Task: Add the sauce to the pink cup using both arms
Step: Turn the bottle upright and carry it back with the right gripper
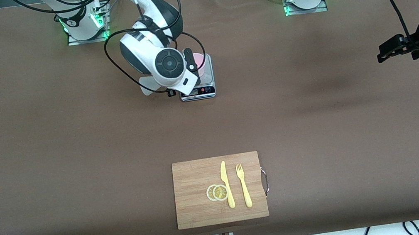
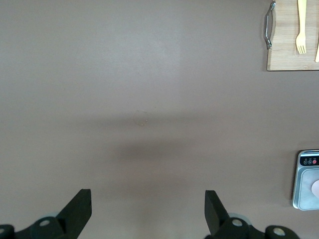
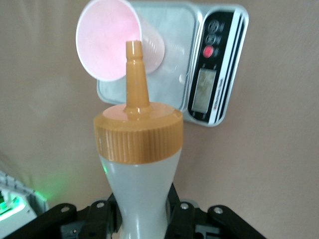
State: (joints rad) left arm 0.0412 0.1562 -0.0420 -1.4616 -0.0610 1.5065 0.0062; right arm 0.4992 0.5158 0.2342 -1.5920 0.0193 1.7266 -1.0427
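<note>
The pink cup (image 1: 200, 61) stands on a small kitchen scale (image 1: 198, 92) toward the right arm's end of the table. In the right wrist view the cup (image 3: 107, 40) shows its open mouth. My right gripper (image 3: 142, 215) is shut on the sauce bottle (image 3: 139, 186), a whitish squeeze bottle with an orange cap (image 3: 138, 132). Its nozzle tip (image 3: 133, 49) points into the cup's mouth. In the front view the right arm's wrist (image 1: 161, 64) hides the bottle. My left gripper (image 1: 383, 53) hangs open and holds nothing, over bare table at the left arm's end, with its fingers (image 2: 79, 208) wide apart.
A wooden cutting board (image 1: 194, 178) lies nearer the front camera, with a yellow knife (image 1: 226, 184), a yellow fork (image 1: 243, 185) and two lemon slices (image 1: 217, 192) on it. The left wrist view shows the board's handle (image 2: 269, 25) and the scale (image 2: 305, 191).
</note>
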